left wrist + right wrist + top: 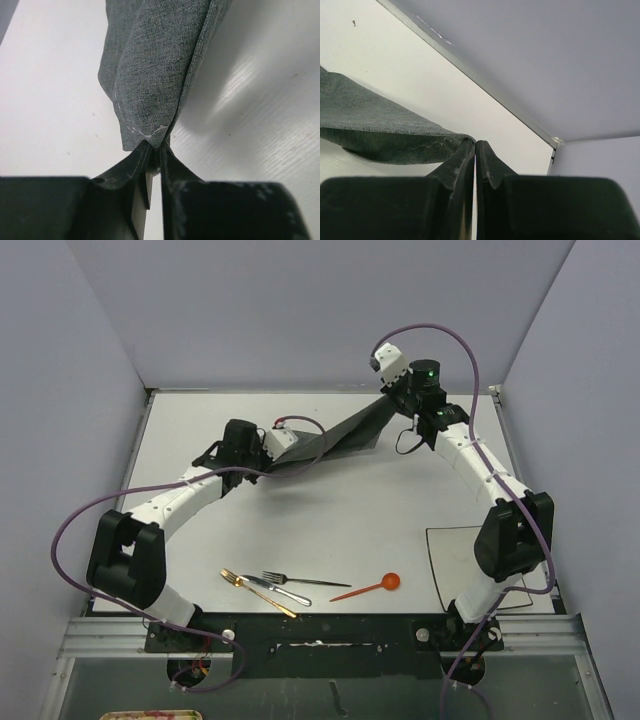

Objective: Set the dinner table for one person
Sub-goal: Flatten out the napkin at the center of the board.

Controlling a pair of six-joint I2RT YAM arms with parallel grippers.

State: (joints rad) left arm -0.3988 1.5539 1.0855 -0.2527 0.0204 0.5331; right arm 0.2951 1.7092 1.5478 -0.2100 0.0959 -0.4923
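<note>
Clamped shut, left end effector (155, 148) and right end effector (475, 145) each grip a mat (345, 435) corner. We see it stretched left-near to right-far above the far table (340, 515), and we judge left nearer it.

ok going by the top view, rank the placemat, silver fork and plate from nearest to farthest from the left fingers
1. placemat, centre back, pinched in the left fingers
2. silver fork, near edge, centre
3. plate, near right corner

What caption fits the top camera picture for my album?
The left gripper and right gripper hold a grey placemat stretched above the dinner table.
</note>
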